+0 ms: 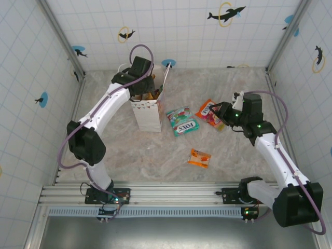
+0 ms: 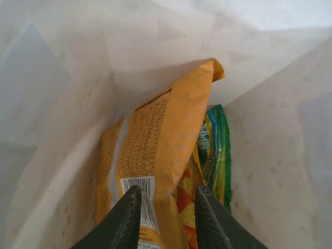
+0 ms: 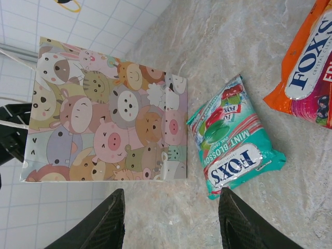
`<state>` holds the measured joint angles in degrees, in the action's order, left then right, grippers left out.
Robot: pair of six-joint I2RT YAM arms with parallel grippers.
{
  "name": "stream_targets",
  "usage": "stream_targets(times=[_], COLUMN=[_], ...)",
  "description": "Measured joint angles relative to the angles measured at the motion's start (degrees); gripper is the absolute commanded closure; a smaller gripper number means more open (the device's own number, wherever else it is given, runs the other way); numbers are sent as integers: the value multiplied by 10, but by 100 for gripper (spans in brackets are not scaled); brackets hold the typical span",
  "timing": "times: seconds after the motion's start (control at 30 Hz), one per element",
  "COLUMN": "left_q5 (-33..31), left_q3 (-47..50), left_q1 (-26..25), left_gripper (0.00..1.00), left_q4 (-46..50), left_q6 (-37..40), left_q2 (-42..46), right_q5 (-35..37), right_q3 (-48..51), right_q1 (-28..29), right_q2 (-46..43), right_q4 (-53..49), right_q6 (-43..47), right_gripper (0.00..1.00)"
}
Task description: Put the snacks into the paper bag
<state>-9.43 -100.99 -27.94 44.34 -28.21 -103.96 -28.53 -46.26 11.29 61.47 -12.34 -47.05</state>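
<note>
Depositing step: left claw (image 2: 167,189), inside the paper bag (image 1: 148,116) at far left, straddles a yellow-orange packet (image 2: 161,145); whether it grips or has released cannot be told. Right claw (image 3: 171,193) hangs open and empty over the orange FOX'S packet (image 3: 233,145) on the counter (image 1: 155,155); the next move probably calls for a descent onto it.

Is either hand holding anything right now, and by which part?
Right hand: nothing, open over the table. Left hand, inside the paper bag, straddles the barcode end of the yellow-orange packet; whether it grips cannot be told.
</note>
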Motion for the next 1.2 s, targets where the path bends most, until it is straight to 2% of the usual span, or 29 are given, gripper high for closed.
stream_targets(times=[0.37,0.63,0.9,1.03,1.2], left_q5=[16,81,173,206,245], left_q3=[-35,-29,112,169,210], left_q1=[0,0,2,6,7], left_gripper=[63,59,57,57,57], left_q4=[10,-20,-141,-183,-207], left_q6=[12,17,30,34,42], left_q2=[-14,63,205,231,243], right_q5=[8,32,9,-8,-30], right_q3=[-2,-10,-11,-33,-112], right_q1=[5,15,21,26,30], right_q2=[19,82,180,251,351], right_q4=[-26,-84,-67,-53,-37], right_q6=[20,83,165,210,259], right_gripper=[49,47,48,47,46])
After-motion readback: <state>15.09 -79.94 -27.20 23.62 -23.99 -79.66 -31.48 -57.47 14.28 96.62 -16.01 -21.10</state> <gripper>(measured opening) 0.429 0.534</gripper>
